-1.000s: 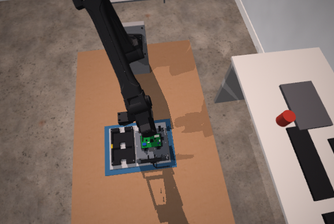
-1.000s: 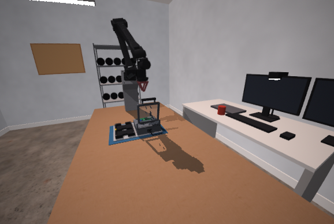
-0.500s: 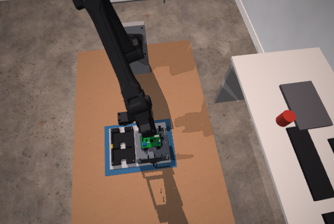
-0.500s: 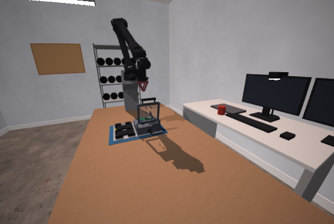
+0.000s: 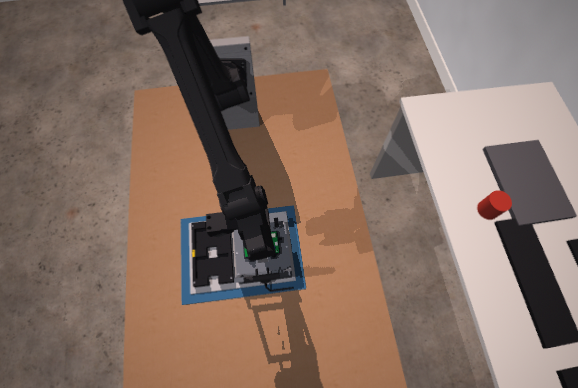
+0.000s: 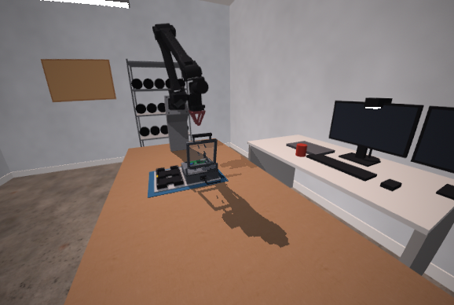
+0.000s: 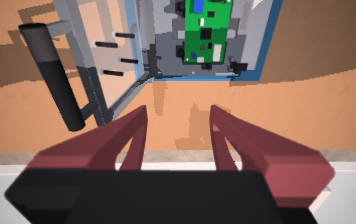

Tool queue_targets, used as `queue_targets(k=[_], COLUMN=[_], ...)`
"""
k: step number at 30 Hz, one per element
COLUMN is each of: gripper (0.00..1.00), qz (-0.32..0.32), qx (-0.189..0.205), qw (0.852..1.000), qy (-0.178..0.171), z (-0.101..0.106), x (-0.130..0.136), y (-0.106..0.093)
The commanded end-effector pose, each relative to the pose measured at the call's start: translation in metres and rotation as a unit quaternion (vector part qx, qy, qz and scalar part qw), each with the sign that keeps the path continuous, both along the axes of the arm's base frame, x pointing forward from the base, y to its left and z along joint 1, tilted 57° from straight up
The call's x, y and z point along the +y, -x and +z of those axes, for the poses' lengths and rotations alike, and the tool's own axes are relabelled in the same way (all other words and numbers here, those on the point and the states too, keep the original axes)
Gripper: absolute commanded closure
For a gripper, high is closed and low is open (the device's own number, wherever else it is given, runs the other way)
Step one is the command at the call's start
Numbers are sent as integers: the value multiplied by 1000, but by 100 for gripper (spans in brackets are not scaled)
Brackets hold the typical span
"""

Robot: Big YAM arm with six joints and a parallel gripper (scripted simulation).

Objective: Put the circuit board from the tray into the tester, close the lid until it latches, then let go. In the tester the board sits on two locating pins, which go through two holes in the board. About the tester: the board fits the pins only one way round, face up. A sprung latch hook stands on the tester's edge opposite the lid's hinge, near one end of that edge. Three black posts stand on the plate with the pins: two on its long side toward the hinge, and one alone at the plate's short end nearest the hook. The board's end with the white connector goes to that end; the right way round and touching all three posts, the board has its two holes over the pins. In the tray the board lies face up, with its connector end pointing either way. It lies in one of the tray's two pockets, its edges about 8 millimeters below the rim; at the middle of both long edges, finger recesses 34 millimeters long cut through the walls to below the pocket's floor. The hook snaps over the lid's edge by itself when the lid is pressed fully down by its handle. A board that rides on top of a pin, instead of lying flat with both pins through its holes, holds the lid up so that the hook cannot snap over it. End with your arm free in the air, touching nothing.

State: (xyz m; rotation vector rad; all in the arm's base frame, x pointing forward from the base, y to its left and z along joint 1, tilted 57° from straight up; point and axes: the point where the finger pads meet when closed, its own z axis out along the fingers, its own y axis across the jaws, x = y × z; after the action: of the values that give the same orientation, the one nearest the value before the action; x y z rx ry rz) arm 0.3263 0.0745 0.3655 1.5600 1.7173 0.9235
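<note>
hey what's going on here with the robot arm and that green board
A black arm has its end effector open above the tester, holding nothing. The green circuit board is already in the tester, whose lid stands open. Closing and latching it remains.

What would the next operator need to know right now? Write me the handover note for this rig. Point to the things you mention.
Claw (image 6: 198, 124) (image 7: 178, 112): partly open, fingers apart, nothing between them, above the tester.
Circuit board (image 5: 275, 242) (image 6: 197, 161) (image 7: 206, 32): out of the tray (image 5: 199, 270) (image 6: 170, 182), face up in the tester (image 5: 279, 267) (image 6: 199, 178) (image 7: 167, 56). Whether both pins are through its holes cannot be told.
Lid (image 6: 188, 155) (image 7: 90, 82): standing open, handle (image 6: 202, 135) (image 7: 55, 80) free.
Done: board moved to the tester and released.
Left: check that it lies flat, press the lid down by its handle until the hook snaps over, then let go.
</note>
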Motion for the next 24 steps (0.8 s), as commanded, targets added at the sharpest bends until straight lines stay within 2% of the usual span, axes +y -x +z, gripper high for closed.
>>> queue_targets(k=[1,10,24], gripper=[52,52,52], qz=[-6,-7,-7], qx=[-17,-18,-19], qw=[1000,1000,1000], qy=[3,5,5], z=[41,84,108], x=[-5,-4,-4], y=[-14,-42,-57])
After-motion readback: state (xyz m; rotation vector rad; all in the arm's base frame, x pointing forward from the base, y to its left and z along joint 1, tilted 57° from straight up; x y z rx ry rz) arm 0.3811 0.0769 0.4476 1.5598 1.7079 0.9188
